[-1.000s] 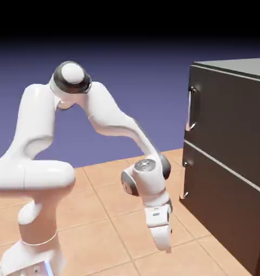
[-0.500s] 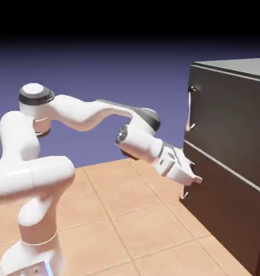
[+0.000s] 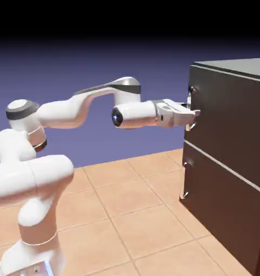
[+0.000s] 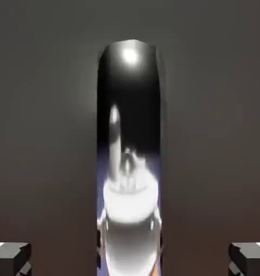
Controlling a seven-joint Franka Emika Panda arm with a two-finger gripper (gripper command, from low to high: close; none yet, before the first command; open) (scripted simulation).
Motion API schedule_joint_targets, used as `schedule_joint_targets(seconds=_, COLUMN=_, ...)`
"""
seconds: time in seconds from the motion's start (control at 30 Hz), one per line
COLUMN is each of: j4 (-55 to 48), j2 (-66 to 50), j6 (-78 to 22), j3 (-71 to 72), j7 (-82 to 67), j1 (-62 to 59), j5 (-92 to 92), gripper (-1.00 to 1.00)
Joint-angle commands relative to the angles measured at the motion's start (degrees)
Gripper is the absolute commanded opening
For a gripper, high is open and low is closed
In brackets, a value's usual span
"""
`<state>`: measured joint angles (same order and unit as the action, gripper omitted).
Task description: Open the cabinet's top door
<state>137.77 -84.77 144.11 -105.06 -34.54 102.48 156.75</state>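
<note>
The dark grey-brown cabinet [image 3: 229, 70] stands at the exterior view's right. Its top door [image 3: 232, 124] is flush with the front and carries a short vertical silver handle [image 3: 192, 91] at its left edge. My gripper [image 3: 192, 114] reaches level from the left and sits at that handle's middle. In the hand view the shiny handle [image 4: 131, 124] fills the centre, running up from the bottom edge. The two grey fingertips [image 4: 11, 257] show far apart in the bottom corners, clear of the handle on both sides, so the gripper [image 4: 130, 259] is open around it.
Below a thin pale seam lies the lower panel [image 3: 224, 210] with its own small silver handle [image 3: 184, 180]. The cabinet stands on an orange tiled floor [image 3: 127, 215]. My arm's base [image 3: 29, 237] rises at the lower left.
The arm has swung up from near the floor and stretched to the right. The gripper rose from beside the lower panel to the top door's handle.
</note>
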Motion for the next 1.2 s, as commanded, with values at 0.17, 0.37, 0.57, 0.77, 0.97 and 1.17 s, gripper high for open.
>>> schedule_joint_targets(seconds=0.17, j4=12.49, j2=-0.15, j6=-12.82, j3=-4.57, j7=-3.65, j1=7.46, j5=-0.88, gripper=-1.0)
schedule_joint_targets(seconds=0.37, j4=24.2, j2=-0.15, j6=-27.57, j3=-11.5, j7=-7.02, j1=12.71, j5=-5.14, gripper=-1.0)
schedule_joint_targets(seconds=0.57, j4=32.35, j2=-0.02, j6=-42.52, j3=-20.01, j7=-9.95, j1=12.97, j5=-12.26, gripper=-1.0)
schedule_joint_targets(seconds=0.77, j4=36.65, j2=1.62, j6=-57.47, j3=-28.95, j7=-13.42, j1=8.14, j5=-21.28, gripper=-1.0)
schedule_joint_targets(seconds=0.97, j4=37.4, j2=6.46, j6=-72.43, j3=-37.21, j7=-18.74, j1=-0.45, j5=-32.15, gripper=-1.0)
schedule_joint_targets(seconds=1.17, j4=34.23, j2=16.03, j6=-86.93, j3=-43.49, j7=-27.66, j1=-11.42, j5=-46.14, gripper=-1.0)
